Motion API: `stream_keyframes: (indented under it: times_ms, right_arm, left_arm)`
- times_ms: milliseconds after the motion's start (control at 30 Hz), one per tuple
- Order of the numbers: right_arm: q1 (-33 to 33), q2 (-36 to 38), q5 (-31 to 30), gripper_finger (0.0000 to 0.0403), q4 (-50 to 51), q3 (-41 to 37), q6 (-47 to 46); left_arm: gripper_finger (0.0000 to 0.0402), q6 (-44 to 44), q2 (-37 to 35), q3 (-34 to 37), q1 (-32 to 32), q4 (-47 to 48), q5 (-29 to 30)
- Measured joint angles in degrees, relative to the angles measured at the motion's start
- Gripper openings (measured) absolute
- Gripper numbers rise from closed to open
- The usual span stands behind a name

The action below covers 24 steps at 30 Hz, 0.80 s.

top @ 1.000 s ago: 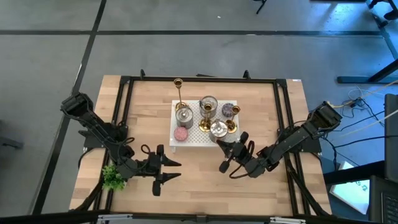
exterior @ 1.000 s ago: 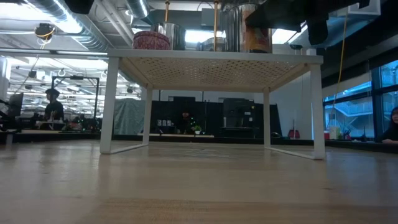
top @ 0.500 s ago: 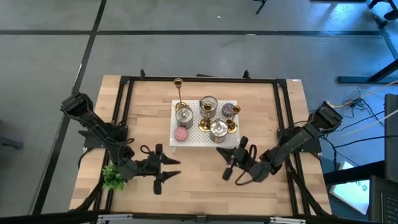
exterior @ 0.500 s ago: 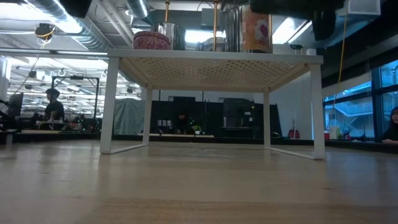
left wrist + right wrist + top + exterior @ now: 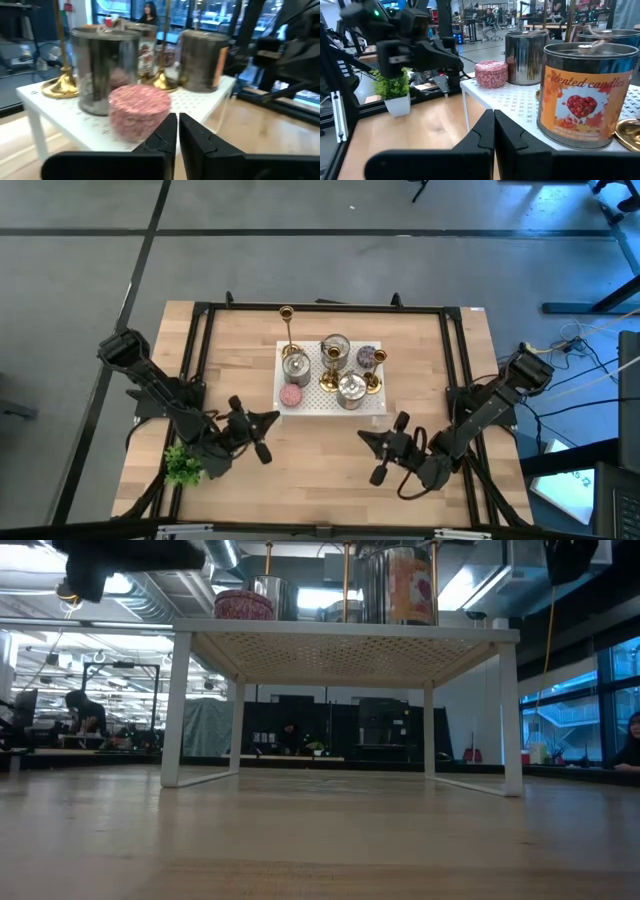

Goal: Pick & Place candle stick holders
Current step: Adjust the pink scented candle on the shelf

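Standing on a small white shelf in the middle of the wooden table, the gold candle stick holders are seen from above. One tall holder is at the far left corner of the shelf. Two more are found among the silver tins, near the middle and the right side. From the low view, only thin gold stems can be seen rising above the shelf top. A round pink candle is placed at the near left of the shelf, just beside a tin.

The left gripper is held in the air near the left front corner of the shelf, not touching it. Its fingers are pressed together, and nothing is held between them. In its wrist view, the pink candle is seen right in front of it.

The right gripper is held over the bare table, in front of the shelf's right side. Its fingers are pressed together too, and nothing is pinched. In its wrist view, a tin marked "scented candles" is seen close by.

A small green plant in a white pot is set by the left arm.
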State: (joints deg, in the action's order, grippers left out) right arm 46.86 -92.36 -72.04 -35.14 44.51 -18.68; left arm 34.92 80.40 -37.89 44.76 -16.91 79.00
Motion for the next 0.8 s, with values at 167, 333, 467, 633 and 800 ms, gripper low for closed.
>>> stream_keyframes:
  times_ms: [167,333,467,633,800]
  right_arm:
    - [0.46,0.0,0.02,0.0,-0.01,0.0,-0.44]
    - [0.65,0.0,0.03,0.0,0.0,0.0,-0.46]
    - [0.71,0.0,0.05,0.0,-0.01,0.0,-0.61]
    - [0.71,0.0,0.05,0.0,-0.01,0.0,-0.61]
    - [0.75,0.0,0.08,0.0,0.01,0.0,-0.61]
  left_arm:
    - [0.0002,11.13,-0.02,0.0,-2.07,11.94,1.22]
    - [0.0002,21.85,-0.04,0.0,-4.38,23.23,-1.83]
    - [0.0002,24.98,-0.09,-0.03,-6.14,27.53,-3.68]
    - [0.0002,24.1,-0.13,-0.11,-6.68,27.55,-4.26]
    - [0.0002,24.04,-0.15,-0.11,-7.34,27.26,-5.01]
